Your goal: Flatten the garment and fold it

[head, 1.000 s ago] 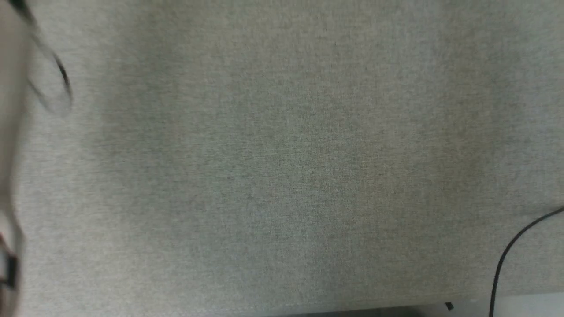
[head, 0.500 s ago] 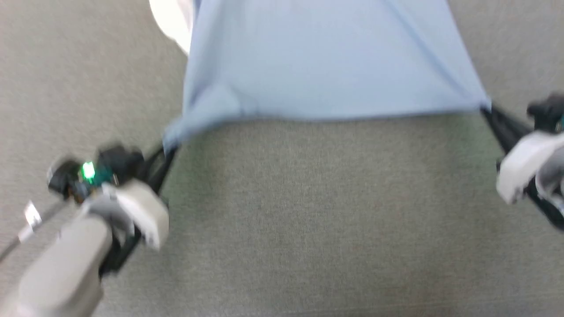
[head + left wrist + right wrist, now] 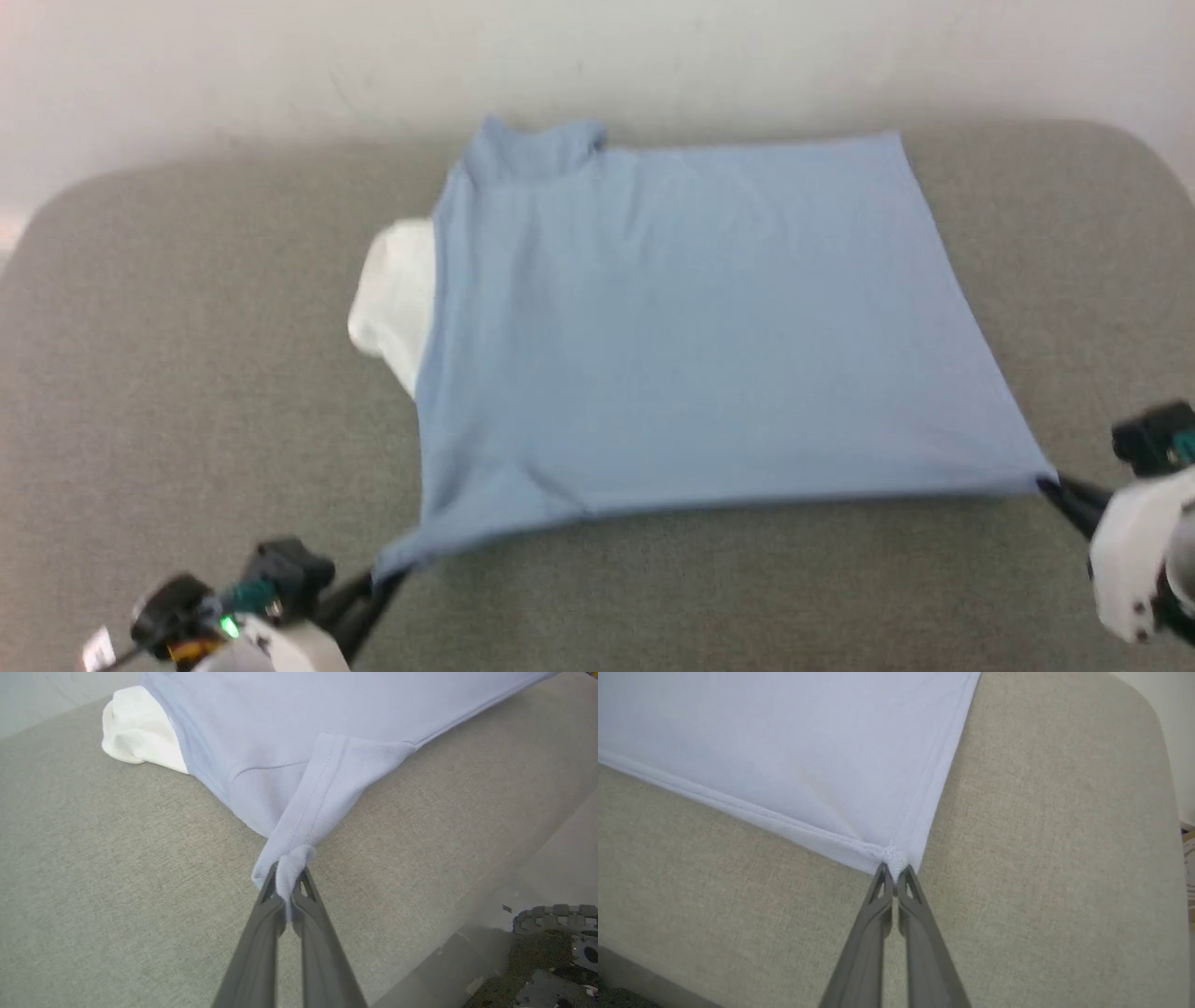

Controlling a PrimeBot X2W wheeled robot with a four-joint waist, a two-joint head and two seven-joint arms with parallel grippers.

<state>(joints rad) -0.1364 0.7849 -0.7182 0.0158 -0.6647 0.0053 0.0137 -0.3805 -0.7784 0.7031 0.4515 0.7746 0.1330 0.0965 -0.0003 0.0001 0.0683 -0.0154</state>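
Shirt (image 3: 691, 327) lies spread on counter (image 3: 187, 392), left claw (image 3: 288, 884) clamps its near-left corner, seemingly a sleeve hem, right claw (image 3: 895, 872) clamps near-right corner, white collar (image 3: 392, 299) sticking out left.

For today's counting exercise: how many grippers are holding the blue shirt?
2. The left gripper pinches the near-left corner of the shirt; the right gripper pinches its near-right corner.

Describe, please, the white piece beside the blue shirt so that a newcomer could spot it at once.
On the grey padded surface lies a spread light blue polo shirt. From under its left edge in the head view, a bunched white collar pokes out. It is the one white patch of cloth against the blue shirt and grey surface.
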